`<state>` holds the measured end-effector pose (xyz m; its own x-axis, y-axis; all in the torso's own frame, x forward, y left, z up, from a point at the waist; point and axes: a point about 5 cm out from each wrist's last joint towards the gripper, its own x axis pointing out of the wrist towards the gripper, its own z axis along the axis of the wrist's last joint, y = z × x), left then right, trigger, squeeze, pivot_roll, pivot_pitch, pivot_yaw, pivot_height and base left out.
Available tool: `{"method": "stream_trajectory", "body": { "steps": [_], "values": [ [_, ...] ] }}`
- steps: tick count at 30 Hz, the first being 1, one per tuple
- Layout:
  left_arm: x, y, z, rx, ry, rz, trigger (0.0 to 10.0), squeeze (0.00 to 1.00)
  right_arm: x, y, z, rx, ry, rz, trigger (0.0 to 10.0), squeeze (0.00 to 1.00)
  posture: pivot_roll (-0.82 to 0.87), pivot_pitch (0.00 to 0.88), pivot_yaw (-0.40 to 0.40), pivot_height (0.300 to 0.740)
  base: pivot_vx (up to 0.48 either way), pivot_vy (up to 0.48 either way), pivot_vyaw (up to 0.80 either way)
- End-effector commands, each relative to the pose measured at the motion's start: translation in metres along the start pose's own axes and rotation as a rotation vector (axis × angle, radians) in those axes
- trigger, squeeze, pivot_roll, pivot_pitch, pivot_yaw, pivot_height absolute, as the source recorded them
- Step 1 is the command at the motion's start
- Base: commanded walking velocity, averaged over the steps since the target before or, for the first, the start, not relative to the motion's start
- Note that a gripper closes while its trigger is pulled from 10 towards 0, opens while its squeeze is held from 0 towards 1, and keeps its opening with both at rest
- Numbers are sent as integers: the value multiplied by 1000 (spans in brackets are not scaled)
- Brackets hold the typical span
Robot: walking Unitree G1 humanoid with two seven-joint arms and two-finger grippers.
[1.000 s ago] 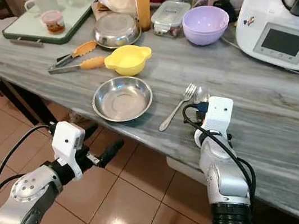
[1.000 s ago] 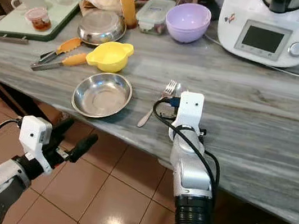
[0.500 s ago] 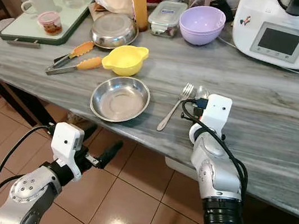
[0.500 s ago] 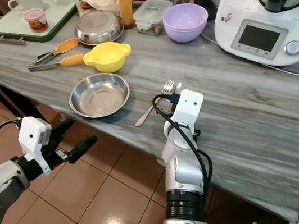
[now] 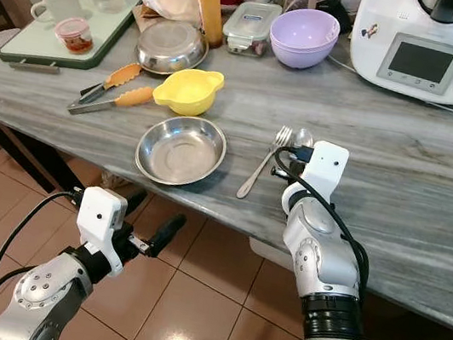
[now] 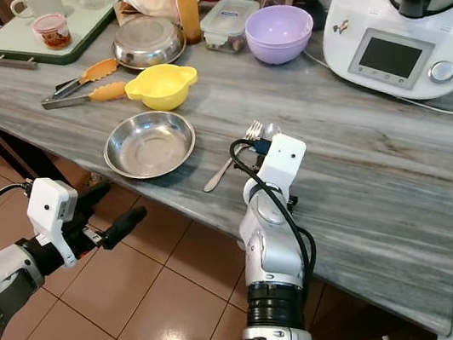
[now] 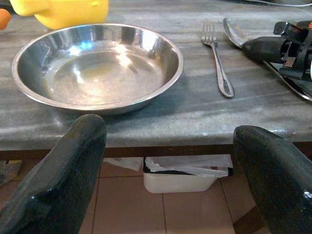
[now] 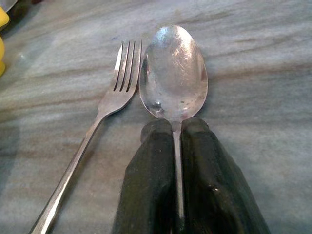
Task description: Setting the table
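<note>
The spoon is thin polished steel: I judge it light, rigid and slippery, so it may pivot in a narrow grip. The best hold is on the handle just behind the bowl, and that is where I have it. The right tool is clamped on that neck, pads together on either side, with the bowl projecting at 12 o'clock beyond the fingertips. The spoon lies low over the tabletop, just beside the fork at its 9 o'clock. The left tool hangs with fingers apart just off the tabletop edge and a little above its height, facing the steel bowl.
</note>
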<state>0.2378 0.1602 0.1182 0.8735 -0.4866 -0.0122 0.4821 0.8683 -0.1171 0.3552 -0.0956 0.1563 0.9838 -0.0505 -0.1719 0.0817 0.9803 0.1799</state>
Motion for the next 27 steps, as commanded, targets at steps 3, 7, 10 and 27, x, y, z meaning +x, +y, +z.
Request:
{"method": "stream_trajectory", "body": {
  "steps": [3, 7, 10, 27],
  "values": [
    [-5, 4, 2, 18, 9, 12, 10000, 0, -2, 10, -14, 45, 59, 14, 10000, 1000, -87, 195, 185, 740, 0, 0, 0],
    [-5, 4, 2, 18, 9, 12, 10000, 0, -2, 10, -13, 37, 47, 18, 10000, 1000, -90, 195, 186, 740, 0, 0, 0],
    [-4, 3, 2, 18, 6, 11, 10000, 0, -2, 11, -11, 37, 38, 26, 10000, 1000, -91, 195, 186, 740, 0, 0, 0],
    [1, 4, 5, 7, -22, 29, 10000, 0, -22, 19, 14, -93, -179, 238, 10000, 1000, -101, 180, 173, 740, 0, 0, 0]
  ]
}}
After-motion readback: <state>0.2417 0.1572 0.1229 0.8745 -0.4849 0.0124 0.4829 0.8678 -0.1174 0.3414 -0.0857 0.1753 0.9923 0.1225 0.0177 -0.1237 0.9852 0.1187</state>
